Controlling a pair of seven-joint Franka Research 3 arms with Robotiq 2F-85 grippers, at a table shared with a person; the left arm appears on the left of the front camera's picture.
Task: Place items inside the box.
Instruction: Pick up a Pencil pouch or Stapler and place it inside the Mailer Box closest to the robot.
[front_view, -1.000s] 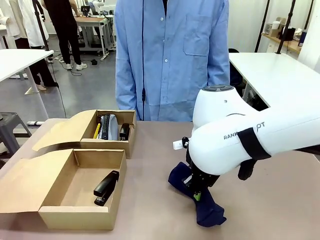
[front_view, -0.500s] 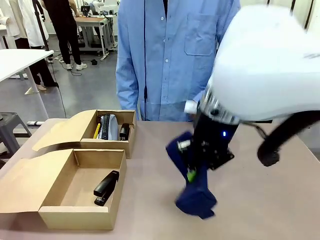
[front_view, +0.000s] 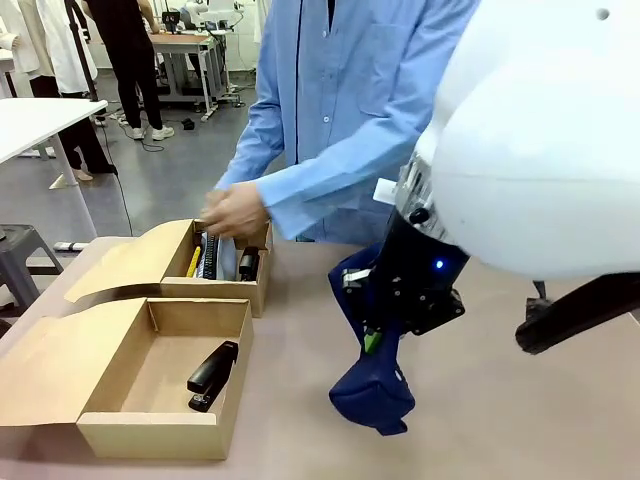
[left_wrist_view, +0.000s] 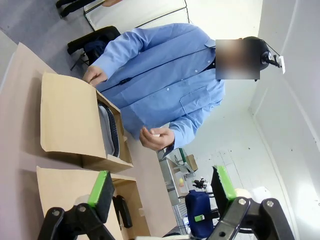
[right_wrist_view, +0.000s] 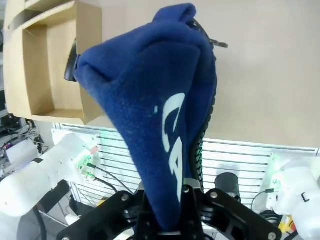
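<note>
Right wrist view: soft navy pouch (right_wrist_view: 150, 100)

The box (front_view: 160, 437) has its lid flap (front_view: 45, 375) laid out to the left, so the way in from above is free. Inside, a stapler (front_view: 212, 375) lies by the right wall and the rest of the floor is bare. Between the box and the pouch (front_view: 372, 388), which hangs from the right tool (front_view: 372, 342), there is a free strip of surface (front_view: 290, 410), but a person's hand (front_view: 232, 210) blocks the way over the smaller box (front_view: 215, 293) behind.
</note>
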